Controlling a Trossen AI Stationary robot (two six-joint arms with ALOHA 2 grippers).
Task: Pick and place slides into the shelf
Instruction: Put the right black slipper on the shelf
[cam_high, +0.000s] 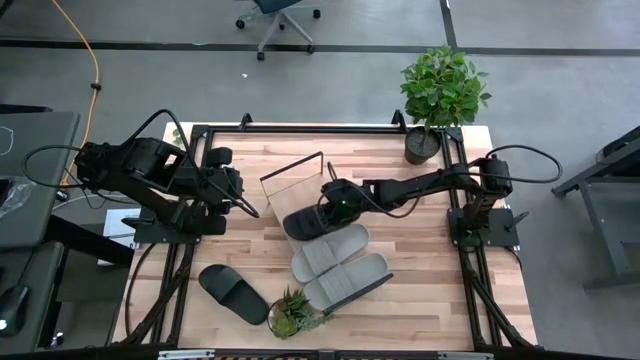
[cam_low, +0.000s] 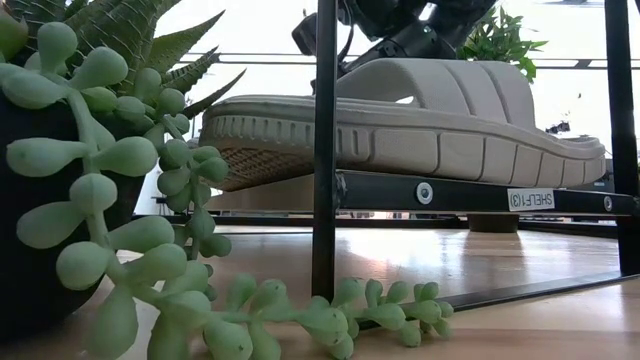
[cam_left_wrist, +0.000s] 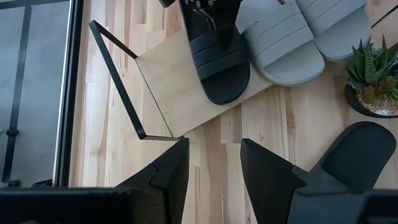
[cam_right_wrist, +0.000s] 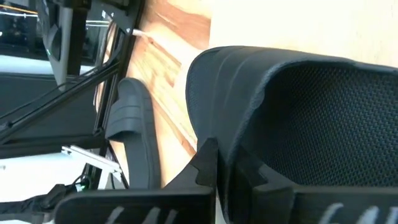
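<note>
A black slide (cam_high: 305, 222) lies on the light-wood shelf (cam_high: 285, 180) beside two grey slides (cam_high: 330, 250) (cam_high: 348, 280), which rest sole down on the same board. My right gripper (cam_high: 325, 205) is shut on that black slide, reaching in from the table's right. A second black slide (cam_high: 232, 293) lies sole down on the table near the front left. My left gripper (cam_left_wrist: 214, 168) hangs open above the table left of the shelf, with nothing between its fingers. The low view shows a grey slide (cam_low: 400, 130) on the shelf's rail (cam_low: 470, 195). My right gripper has the black slide by the edge of its strap. One finger (cam_right_wrist: 208, 163) shows on the strap's outer side; the slide hides the other. The fingers slant down from the table's right. The slide lies sole down on the shelf board.
A small succulent pot (cam_high: 290, 315) stands at the front edge beside the grey slides. A larger potted plant (cam_high: 435, 95) stands at the far right corner. The shelf's black rod frame (cam_left_wrist: 118, 81) rises at its left end. Bare tabletop lies between the shelf and my left arm.
</note>
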